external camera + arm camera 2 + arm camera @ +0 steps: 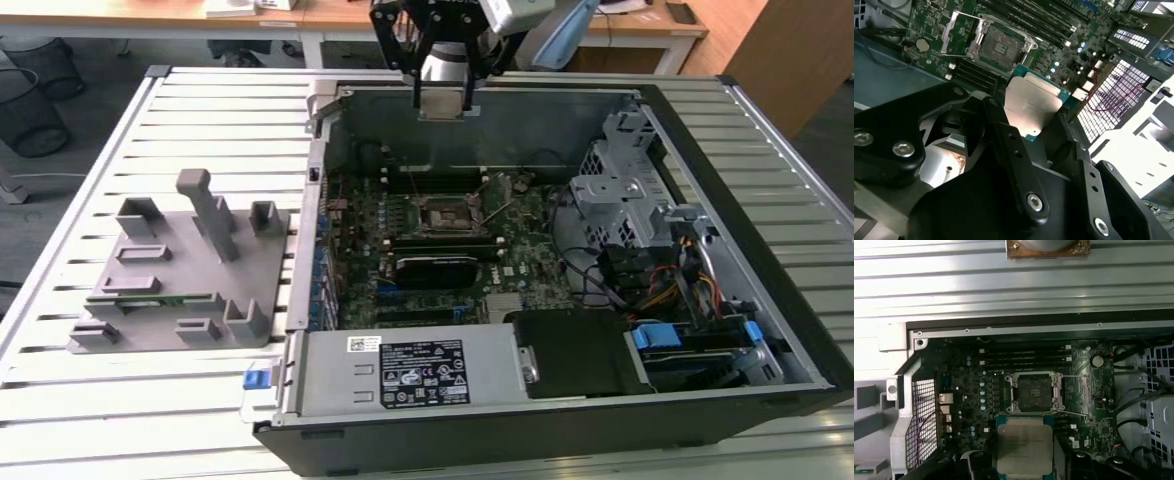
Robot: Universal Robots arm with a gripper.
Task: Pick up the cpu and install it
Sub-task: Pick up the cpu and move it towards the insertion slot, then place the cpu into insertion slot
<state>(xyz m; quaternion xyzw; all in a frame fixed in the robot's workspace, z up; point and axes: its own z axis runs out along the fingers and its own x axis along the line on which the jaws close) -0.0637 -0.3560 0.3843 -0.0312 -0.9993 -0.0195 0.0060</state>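
Half the job looks done: the gripper (446, 98), in the upper middle of the exterior view above the far wall of the open computer case (561, 437), is clamped on two opposite edges of the cpu (1034, 105), which hangs in the air, well apart from the socket (447, 213). Seating it is what remains, since that square black socket lies bare on the green motherboard (354, 222) with its thin metal frame swung up. The cpu is a flat square with a dull silvery lid and a teal rim, set against matte black fingers (1004, 140).
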